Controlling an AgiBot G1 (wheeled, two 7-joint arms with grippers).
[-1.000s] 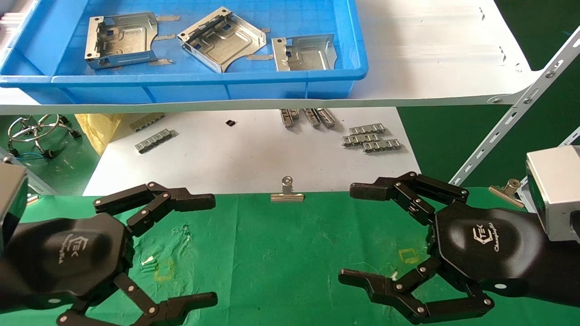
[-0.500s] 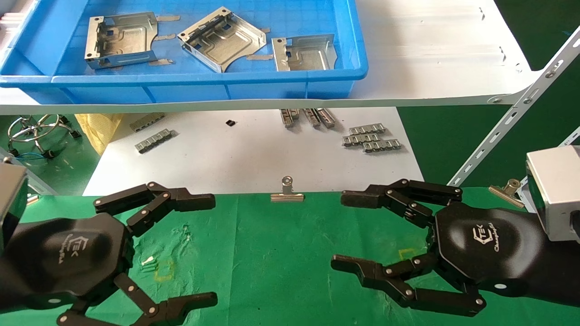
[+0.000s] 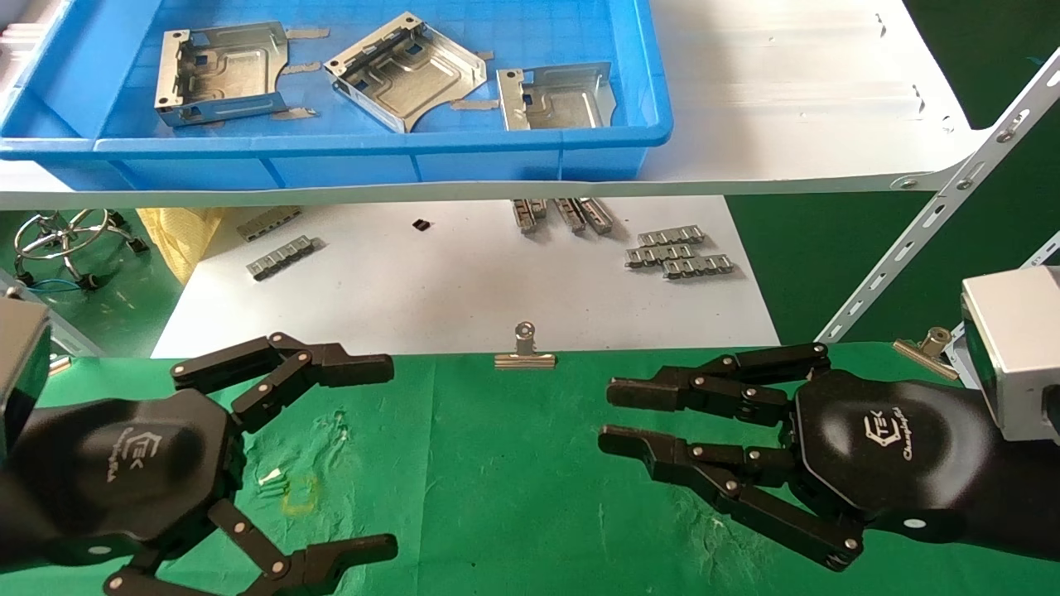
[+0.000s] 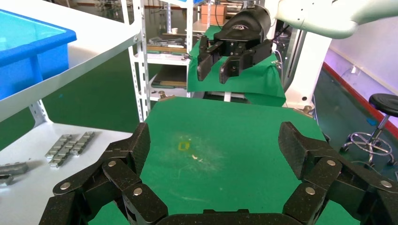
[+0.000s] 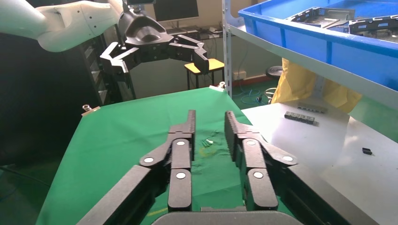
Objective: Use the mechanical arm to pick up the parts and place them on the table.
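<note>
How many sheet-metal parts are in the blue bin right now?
3, in a row in the bin, all seen from the head view: one at its left, one in the middle, turned at an angle, one at its right. The bin's far end is out of view.

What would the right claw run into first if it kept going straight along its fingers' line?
Probably the left claw, which sits dead ahead in the right wrist view. Before that, the right claw seems to have only bare green cloth table under its path, though height above the cloth is unclear.
</note>
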